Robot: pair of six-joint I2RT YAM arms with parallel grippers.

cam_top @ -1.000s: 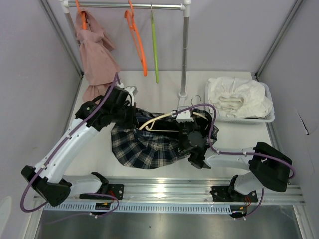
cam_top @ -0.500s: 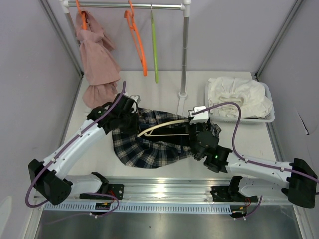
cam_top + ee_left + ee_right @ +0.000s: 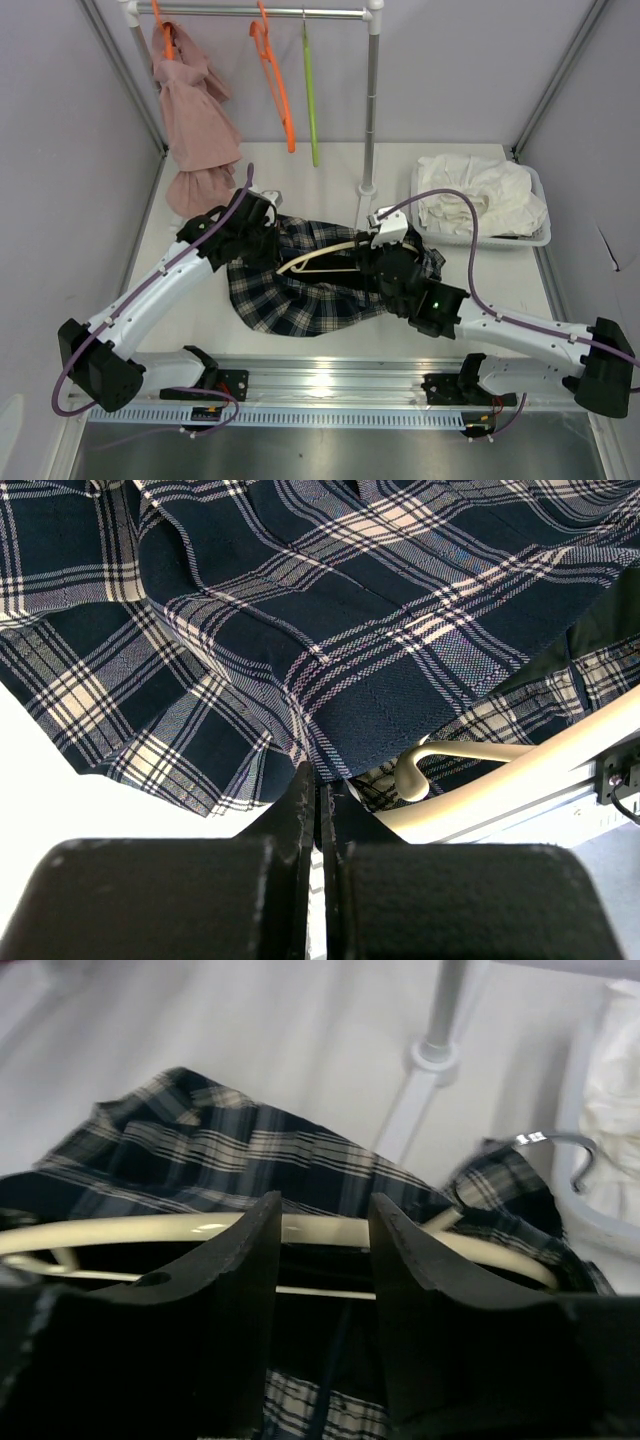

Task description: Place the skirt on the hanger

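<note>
Left wrist: left gripper (image 3: 318,775) tight on skirt (image 3: 390,630)

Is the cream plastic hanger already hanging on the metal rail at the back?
No, the cream plastic hanger lies low on the dark plaid skirt, well away from the metal rail.

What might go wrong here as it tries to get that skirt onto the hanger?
The left gripper pinches only a thin fold of the skirt, so the cloth may slip free. The right gripper looks open by the hanger, so the hanger might shift.
</note>
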